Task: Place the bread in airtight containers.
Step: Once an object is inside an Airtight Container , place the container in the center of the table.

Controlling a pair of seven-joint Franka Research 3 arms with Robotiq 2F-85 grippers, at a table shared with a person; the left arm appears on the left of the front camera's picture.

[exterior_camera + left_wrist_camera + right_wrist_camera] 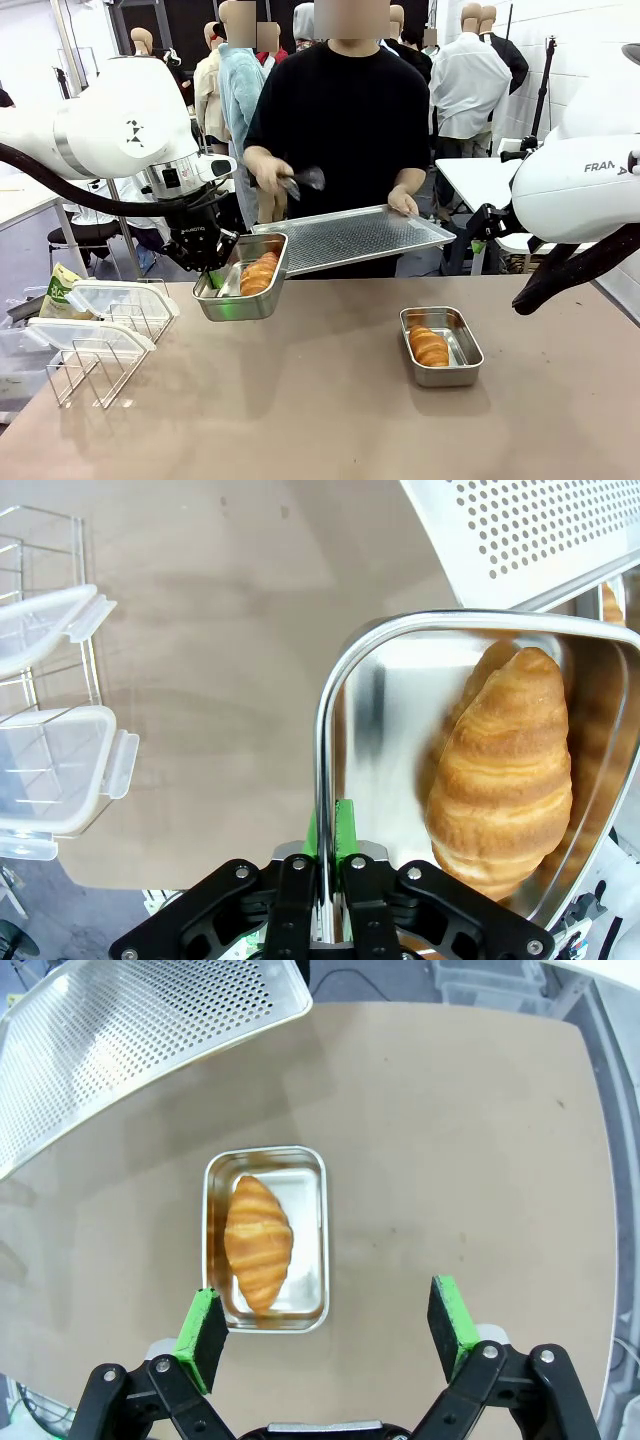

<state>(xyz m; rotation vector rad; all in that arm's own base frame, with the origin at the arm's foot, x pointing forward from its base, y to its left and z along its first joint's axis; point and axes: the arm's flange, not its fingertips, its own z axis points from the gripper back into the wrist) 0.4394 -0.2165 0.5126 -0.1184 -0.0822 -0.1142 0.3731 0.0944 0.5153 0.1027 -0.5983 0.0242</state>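
Observation:
My left gripper [214, 270] is shut on the near rim of one steel airtight container [240, 285] and holds it above the table's left side. A golden bread roll [260, 272] lies inside. The left wrist view shows the fingers [300, 895] pinching the container's wall [325, 720], with the bread [505, 770] to the right. A second container [441, 345] rests on the table at the right with another bread roll [430, 347] in it. My right gripper [330, 1330] hangs open high over the table, with that container [312, 1245] and its bread [258, 1240] just beyond its left finger.
A person at the far side holds a perforated metal tray [350, 235] in one hand and tongs [305, 180] in the other. Two clear lids [115, 298] [85, 335] lean in a wire rack [95, 370] at the table's left. The tray's edge [520, 530] is close behind the held container.

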